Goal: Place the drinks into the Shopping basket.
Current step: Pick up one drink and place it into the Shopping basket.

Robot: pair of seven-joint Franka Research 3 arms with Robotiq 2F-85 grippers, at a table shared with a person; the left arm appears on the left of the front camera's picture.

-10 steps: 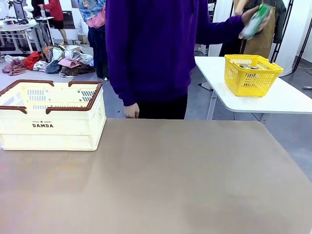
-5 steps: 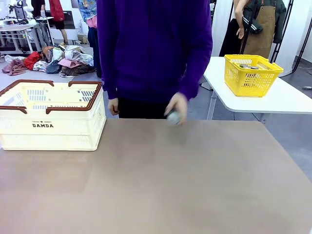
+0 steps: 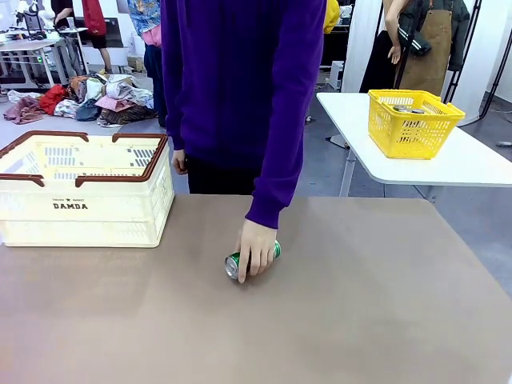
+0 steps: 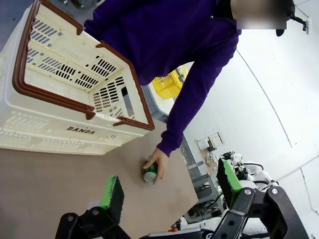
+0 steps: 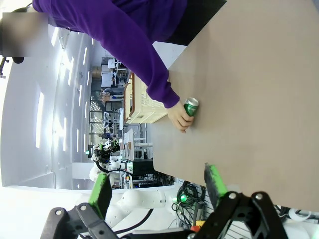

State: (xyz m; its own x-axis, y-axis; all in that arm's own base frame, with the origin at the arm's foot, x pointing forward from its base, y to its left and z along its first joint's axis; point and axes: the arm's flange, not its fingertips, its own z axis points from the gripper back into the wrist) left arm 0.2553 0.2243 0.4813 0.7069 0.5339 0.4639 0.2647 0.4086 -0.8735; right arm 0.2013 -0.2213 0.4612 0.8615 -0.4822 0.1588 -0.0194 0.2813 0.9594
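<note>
A green drink can (image 3: 234, 264) lies on its side on the brown table, near the middle, under the hand (image 3: 254, 250) of a person in a purple top. The same can (image 4: 150, 174) (image 5: 191, 106) appears far ahead in both wrist views. The cream-white Shopping basket (image 3: 88, 210) with a dark brown rim stands at the table's far left (image 4: 60, 137). My left gripper (image 4: 167, 188) is open, high above the table, holding nothing. My right gripper (image 5: 157, 185) is open too, well away from the can.
A smaller yellow mesh basket (image 3: 413, 123) stands on a white side table (image 3: 472, 164) at the back right. The person stands at the far edge of the brown table (image 3: 360, 320). Clothes lie piled on the floor at the back left.
The person's hand brought the green can from up by the yellow basket down onto the table and now rests on it there.
</note>
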